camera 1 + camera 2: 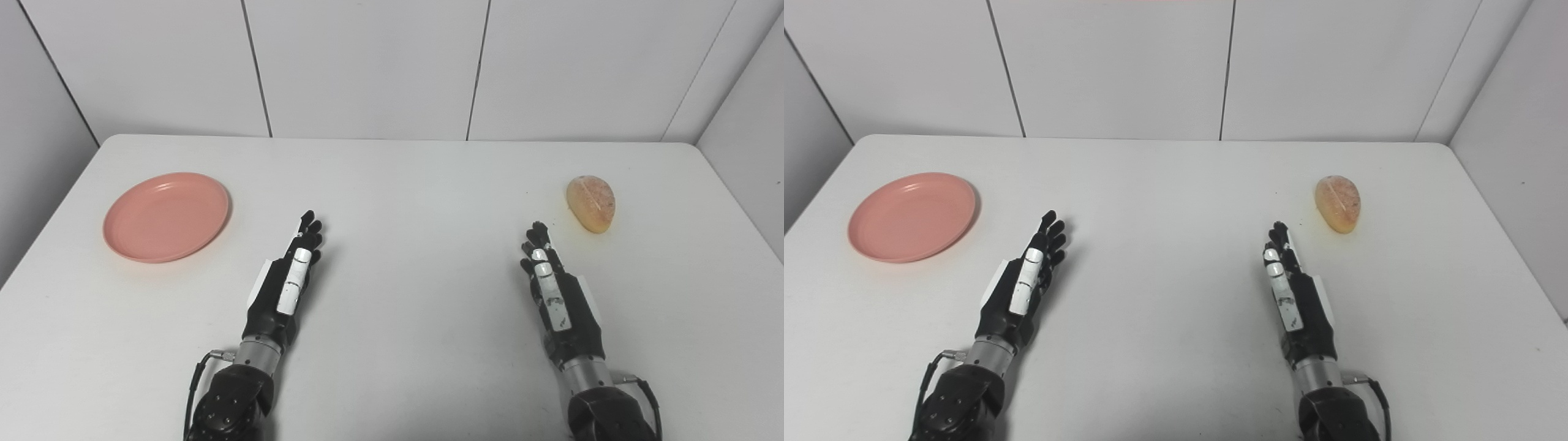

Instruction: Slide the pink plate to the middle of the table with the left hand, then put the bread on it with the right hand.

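A salmon-pink plate (166, 216), plain and without pattern, sits at the left of the frame on a matte white table (404, 184). At the right of the frame, the bread (591, 203) shows golden tan with a paler, speckled top and a faint seam along its length. In the lower half of the frame, the left hand (288, 285) and right hand (554, 294) are black, each carrying a white strip with small dark marks; silver-grey wrist cuffs meet black forearms. Across the top of the frame, the wall panels (367, 67) are off-white, divided by thin dark seams.
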`<state>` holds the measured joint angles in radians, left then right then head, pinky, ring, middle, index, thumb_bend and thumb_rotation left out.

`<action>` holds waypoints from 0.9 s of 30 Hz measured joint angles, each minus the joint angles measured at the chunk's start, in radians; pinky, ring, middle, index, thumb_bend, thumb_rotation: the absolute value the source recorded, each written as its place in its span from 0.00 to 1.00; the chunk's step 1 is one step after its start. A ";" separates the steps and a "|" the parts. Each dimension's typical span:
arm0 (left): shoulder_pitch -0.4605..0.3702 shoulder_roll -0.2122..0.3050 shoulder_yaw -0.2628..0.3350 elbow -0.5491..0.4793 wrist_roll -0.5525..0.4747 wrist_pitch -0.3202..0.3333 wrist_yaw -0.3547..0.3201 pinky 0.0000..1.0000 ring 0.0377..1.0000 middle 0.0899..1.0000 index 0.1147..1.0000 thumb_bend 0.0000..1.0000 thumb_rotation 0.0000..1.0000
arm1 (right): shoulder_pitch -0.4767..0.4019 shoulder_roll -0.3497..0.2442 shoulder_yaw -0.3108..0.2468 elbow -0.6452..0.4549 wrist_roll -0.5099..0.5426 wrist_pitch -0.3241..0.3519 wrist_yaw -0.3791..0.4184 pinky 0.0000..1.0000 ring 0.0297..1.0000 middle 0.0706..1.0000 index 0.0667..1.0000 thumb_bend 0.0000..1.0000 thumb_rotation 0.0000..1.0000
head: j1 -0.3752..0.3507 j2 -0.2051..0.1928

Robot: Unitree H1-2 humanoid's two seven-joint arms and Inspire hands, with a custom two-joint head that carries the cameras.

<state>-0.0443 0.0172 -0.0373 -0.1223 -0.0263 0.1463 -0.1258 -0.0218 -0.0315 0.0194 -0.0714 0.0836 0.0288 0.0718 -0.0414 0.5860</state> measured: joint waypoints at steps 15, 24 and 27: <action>0.001 0.003 0.000 -0.003 -0.019 0.017 -0.002 1.00 1.00 1.00 1.00 0.62 1.00 | 0.003 0.003 -0.001 -0.006 -0.008 0.010 0.001 1.00 1.00 1.00 1.00 0.63 0.90 | -0.011 -0.008; 0.014 0.010 0.000 -0.010 -0.019 0.017 -0.003 1.00 1.00 1.00 1.00 0.64 1.00 | 0.008 0.010 0.001 -0.011 -0.014 0.010 0.001 1.00 1.00 1.00 1.00 0.62 0.91 | -0.017 -0.014; 0.014 0.015 0.000 -0.011 -0.019 0.017 -0.003 1.00 1.00 1.00 1.00 0.64 1.00 | 0.011 0.017 0.002 -0.014 -0.018 0.010 -0.002 1.00 1.00 1.00 1.00 0.63 0.90 | -0.017 -0.018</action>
<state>-0.0299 0.0318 -0.0370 -0.1330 -0.0448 0.1632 -0.1293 -0.0107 -0.0146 0.0218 -0.0858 0.0659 0.0386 0.0698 -0.0583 0.5676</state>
